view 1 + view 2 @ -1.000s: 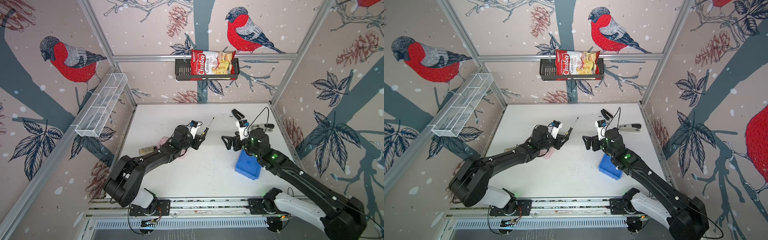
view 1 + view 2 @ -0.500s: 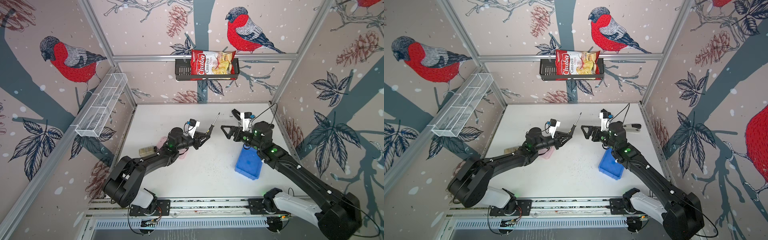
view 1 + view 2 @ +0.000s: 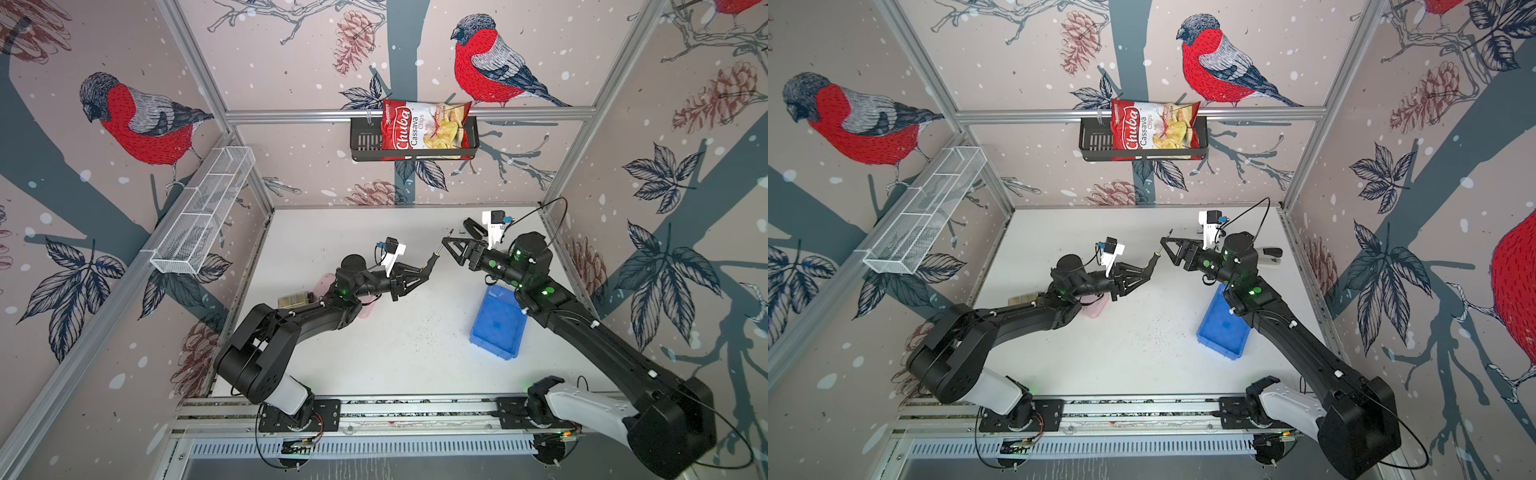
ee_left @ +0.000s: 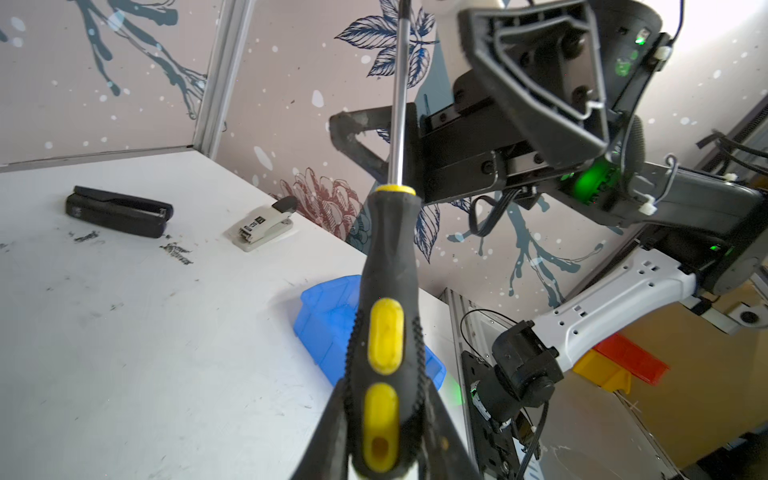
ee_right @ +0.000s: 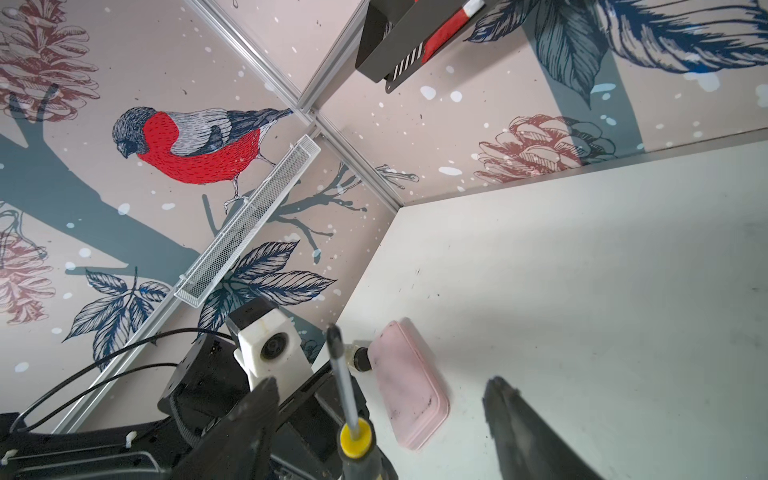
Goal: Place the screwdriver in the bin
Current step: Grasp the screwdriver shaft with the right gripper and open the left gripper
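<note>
While the left tool clenches the screwdriver, the parted right tool straddles it, bin nearby.

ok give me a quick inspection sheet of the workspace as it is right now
surface: white tabletop, dark scuff marks
job's things: black-and-yellow-handled screwdriver held in the air by its handle, its thin metal shaft pointing at the other arm; shallow blue plastic bin on the table, looks empty
clutter: black stapler; grey-white stapler; flat pink case; brownish item too hidden to name
grippers: left gripper shut on the handle; right gripper open, jaws either side of the shaft
cables: black cable looping above the right wrist, no snag seen
surroundings: bird-print walls; red chips bag in black slotted wall basket; white wire-mesh basket
</note>
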